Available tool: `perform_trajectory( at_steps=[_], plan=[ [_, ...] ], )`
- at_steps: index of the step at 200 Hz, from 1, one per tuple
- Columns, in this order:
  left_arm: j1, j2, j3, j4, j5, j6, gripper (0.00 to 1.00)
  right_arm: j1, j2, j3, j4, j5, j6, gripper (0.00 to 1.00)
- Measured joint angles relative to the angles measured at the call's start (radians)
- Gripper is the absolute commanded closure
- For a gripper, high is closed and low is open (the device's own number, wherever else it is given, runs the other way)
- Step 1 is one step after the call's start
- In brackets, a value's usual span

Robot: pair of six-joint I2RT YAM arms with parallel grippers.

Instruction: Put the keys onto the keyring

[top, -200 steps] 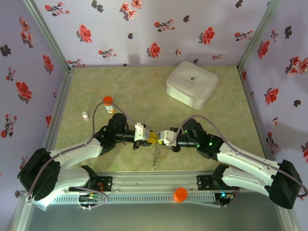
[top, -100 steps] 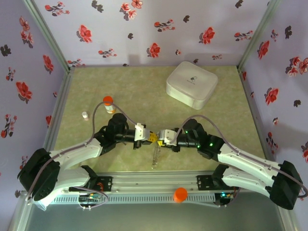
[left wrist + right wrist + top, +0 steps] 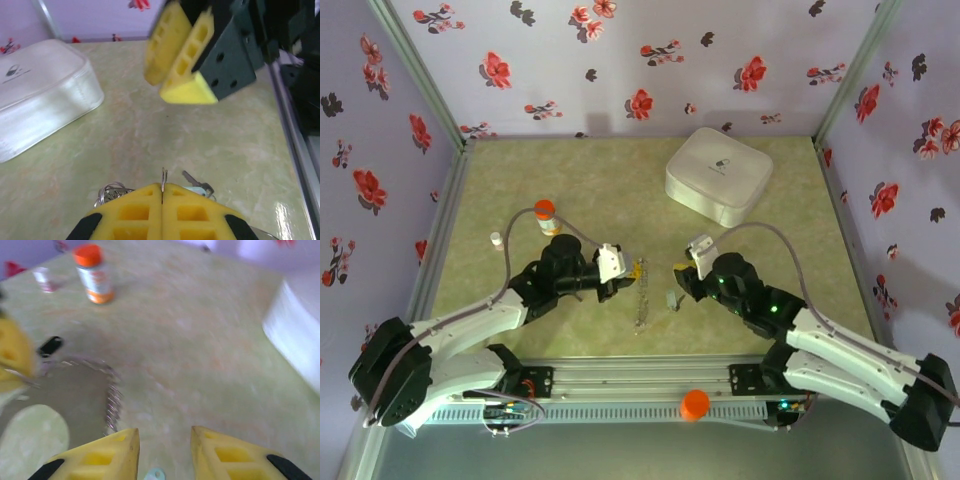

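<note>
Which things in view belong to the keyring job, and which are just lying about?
Job:
- keyring chain, pinched in the shut left hand
- black-headed key
- silver key
- open right hand

Lying about:
- orange-capped vial
- small pale vial
- white box
- orange cap

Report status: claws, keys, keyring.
Left claw shut on keyring. Right claw open, empty. Silver key lying on table. Vial and box stand well aside.
</note>
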Motion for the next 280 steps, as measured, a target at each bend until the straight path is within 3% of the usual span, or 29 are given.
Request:
perform_trajectory(
  at_steps=[35,76,153,204,280],
  plan=[
    [0.005,-0.018,0.027,-0.051,-0.077,-0.045,1.0,-0.001,0.223,0.146,-0.214,0.049,0.277,0.6],
    [0.085,-0.024,0.123,-0.173,-0.03,-0.046,1.0,-0.006,0.41,0.23,-0.328,0.004,0.423,0.6],
    [0.125,-0.029,0.121,-0.225,-0.001,-0.04,1.0,0.023,0.563,0.239,-0.401,-0.101,0.554,0.59],
    [0.125,-0.046,0.072,-0.219,-0.023,-0.036,1.0,0.106,0.655,0.29,-0.424,-0.097,0.622,0.58],
    [0.125,-0.048,0.057,-0.208,-0.029,-0.014,1.0,0.172,0.769,0.368,-0.476,-0.036,0.674,0.66]
  ],
)
